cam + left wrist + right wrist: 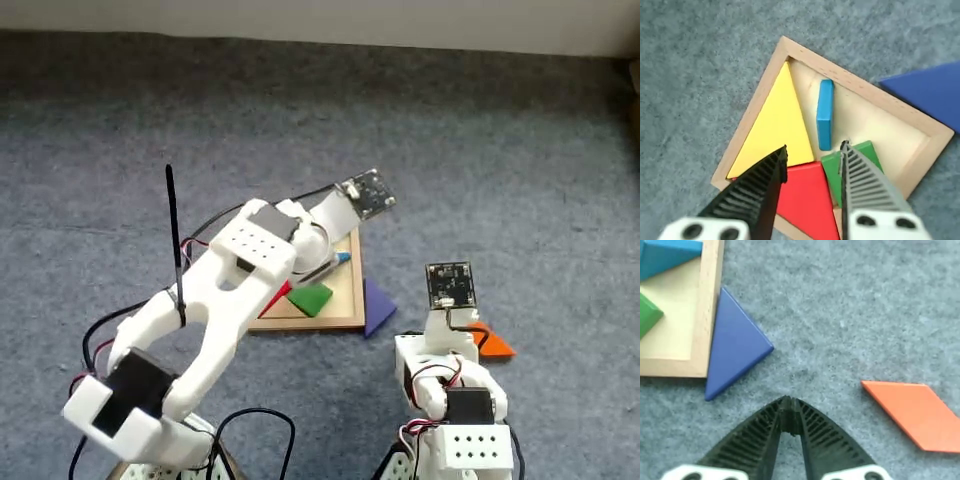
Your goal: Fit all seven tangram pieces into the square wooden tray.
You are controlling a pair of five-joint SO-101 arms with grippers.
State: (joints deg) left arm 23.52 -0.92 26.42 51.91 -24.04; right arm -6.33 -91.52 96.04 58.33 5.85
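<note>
Left tool [813, 146] hangs over the wooden tray [860, 84] with its jaws spread, one tip above the yellow triangle [775, 125] and the other above the green piece [831, 175]. Right tool [789, 402] is pressed together and holds nothing. It sits low over the grey worktop [850, 300], between the dark blue triangle [732, 345] and the orange parallelogram [917, 412].

Biggest worry, imo, is the light blue piece [825, 115]. It looks tipped up on its edge instead of lying flat, right by the yellow one's long side. If the left tool comes down carelessly, that piece could flop the wrong way or wedge against a neighbour and block the bare floor. One tip is also over the seam between red triangle [805, 195] and yellow, so a sloppy drop could shove those out of line. The tray probably slides too if it gets pushed sideways.

The dark blue triangle lies snug along the tray's outer rim, so grabbing it there risks bumping the frame. Both arms working that side could also get in each other's way.

Roomwise, the bare tray floor is between the light blue piece and the rim nearest the dark blue triangle. The orange piece has open worktop all around it, well apart from the tray, so it's the easy pick. I count six pieces, and can't tell where the seventh is.
</note>
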